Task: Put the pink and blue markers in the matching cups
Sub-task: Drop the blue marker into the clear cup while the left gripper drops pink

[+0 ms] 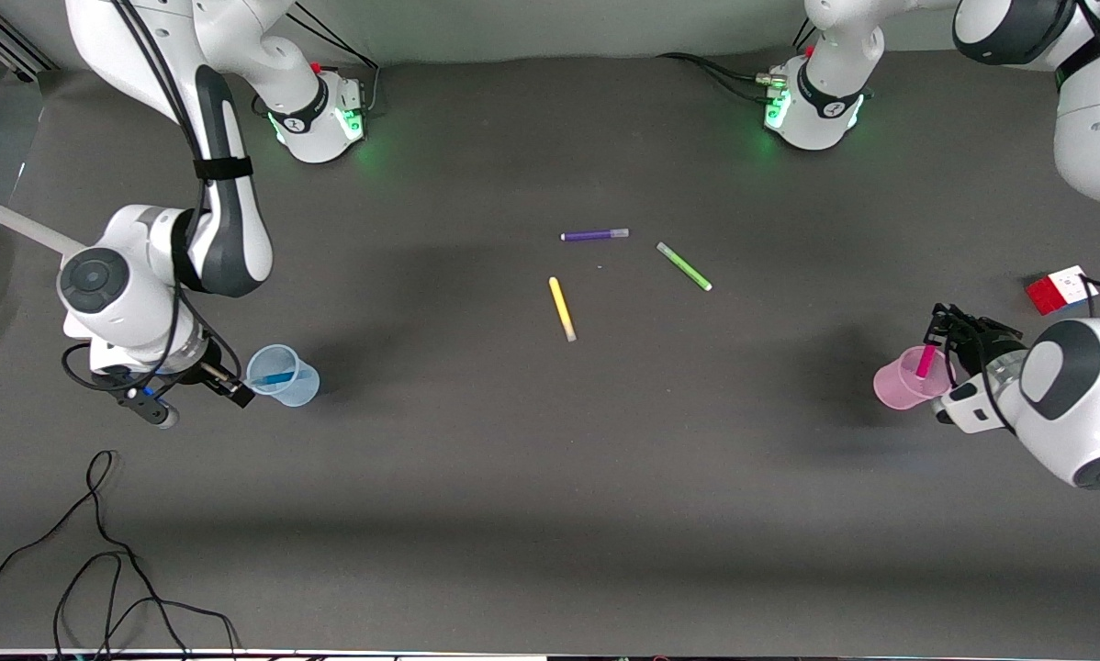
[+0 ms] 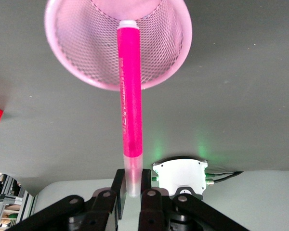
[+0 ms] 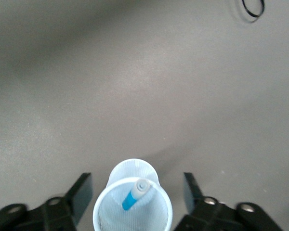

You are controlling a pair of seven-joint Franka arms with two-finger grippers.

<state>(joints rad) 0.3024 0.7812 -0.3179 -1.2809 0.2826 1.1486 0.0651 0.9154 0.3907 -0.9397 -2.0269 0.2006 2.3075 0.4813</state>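
Note:
The pink marker (image 1: pixel 924 361) is held by its pale cap in my left gripper (image 1: pixel 937 335), which is shut on it. Its other end reaches into the translucent pink cup (image 1: pixel 894 390) at the left arm's end of the table. The left wrist view shows the marker (image 2: pixel 130 96) running from my left gripper (image 2: pixel 133 182) into the cup (image 2: pixel 86 48). The blue marker (image 1: pixel 277 377) lies inside the pale blue cup (image 1: pixel 297 390) at the right arm's end. My right gripper (image 1: pixel 233 386) is open beside that cup; in the right wrist view it (image 3: pixel 136 182) straddles the cup (image 3: pixel 111 211), and the marker (image 3: pixel 132 197) is free.
A purple pen (image 1: pixel 594 235), a green pen (image 1: pixel 684 266) and a yellow pen (image 1: pixel 562 309) lie mid-table. A red and white box (image 1: pixel 1060 289) sits beside the pink cup, farther from the front camera. Black cables (image 1: pixel 100 551) lie near the front edge at the right arm's end.

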